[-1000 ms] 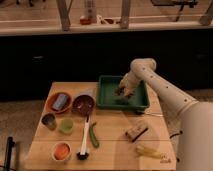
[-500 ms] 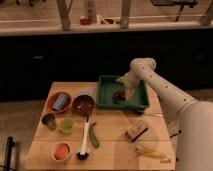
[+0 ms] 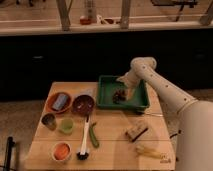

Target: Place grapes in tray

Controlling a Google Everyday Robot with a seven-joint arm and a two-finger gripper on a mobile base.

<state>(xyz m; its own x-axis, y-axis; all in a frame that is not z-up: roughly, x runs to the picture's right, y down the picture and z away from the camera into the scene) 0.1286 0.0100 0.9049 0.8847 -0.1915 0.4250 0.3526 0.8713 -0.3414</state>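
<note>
Going left to right: the left side of the counter [image 3: 114,142] is just clutter for this job, with an orange bowl [image 3: 59,102] at the far left and a dark maroon bowl [image 3: 83,104] right beside it, neither one part of the task. Next over is the green tray [image 3: 102,95] at the far side of the counter, and the grapes [image 3: 118,96] look to be sitting inside it, a dark lump on the flat bottom near the middle. The gripper [image 3: 124,88] is hovering over the tray, above and to the right of the bunch, clear of it. Open or closed? It's open. So the placing part looks pretty much done. What seems left is moving the arm away from the tray.
</note>
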